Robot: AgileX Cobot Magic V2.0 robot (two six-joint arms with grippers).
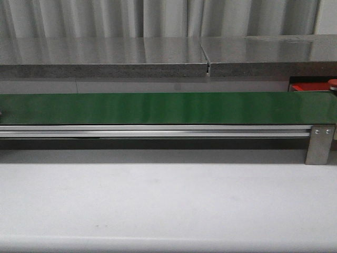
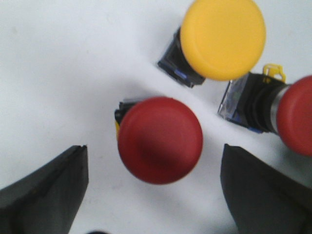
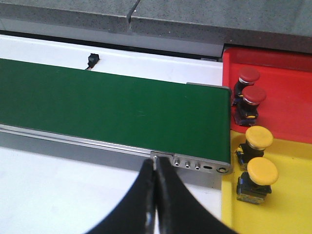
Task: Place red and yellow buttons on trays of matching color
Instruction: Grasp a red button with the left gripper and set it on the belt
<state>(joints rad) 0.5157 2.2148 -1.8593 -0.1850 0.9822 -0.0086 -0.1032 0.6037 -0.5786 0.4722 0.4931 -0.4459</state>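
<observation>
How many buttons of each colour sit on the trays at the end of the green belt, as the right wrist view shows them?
Red buttons: 2
Yellow buttons: 2
Total: 4

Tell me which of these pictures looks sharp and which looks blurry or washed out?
Left wrist view: blurred at close range, the red button and yellow button have soft edges, and the white surface is washed out. Right wrist view: sharper, the buttons on the red tray and yellow tray read clearly. Front view: sharp, with no glare along the green belt.
</observation>
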